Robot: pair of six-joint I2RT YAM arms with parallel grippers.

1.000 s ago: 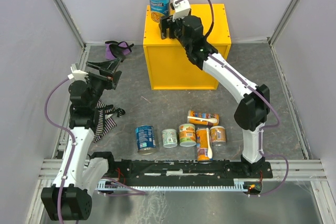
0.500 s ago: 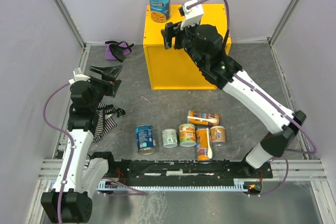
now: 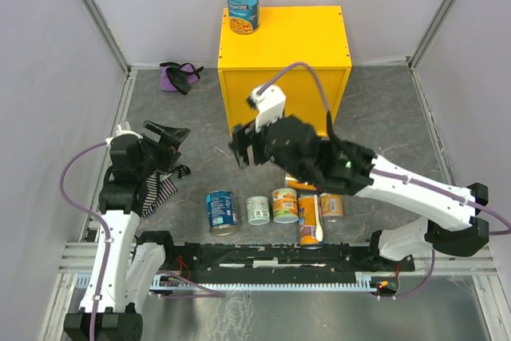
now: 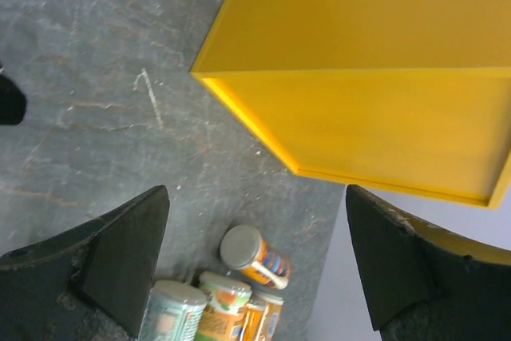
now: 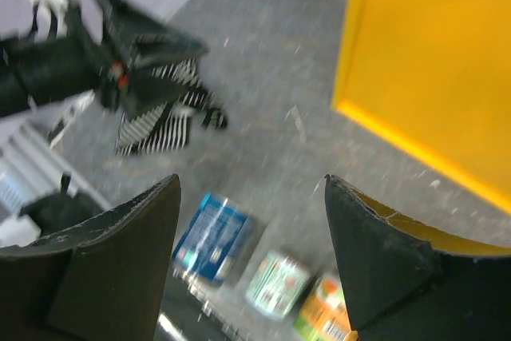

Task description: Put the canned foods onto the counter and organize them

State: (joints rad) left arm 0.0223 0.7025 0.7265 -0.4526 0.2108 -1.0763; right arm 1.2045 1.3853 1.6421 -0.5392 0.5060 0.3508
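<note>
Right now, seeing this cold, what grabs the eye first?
The bright yellow box at the far middle of the table, with a single blue-labelled can standing upright on its far-left corner. Next, the right gripper reaching high across the centre, open and empty, just in front of the box. Towards the near edge, the remaining cans sit clustered together.

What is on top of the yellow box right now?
One blue-labelled can stands upright at the far left corner of the yellow box. The rest of the top shows bare; only the spot beneath the can is hidden.
</note>
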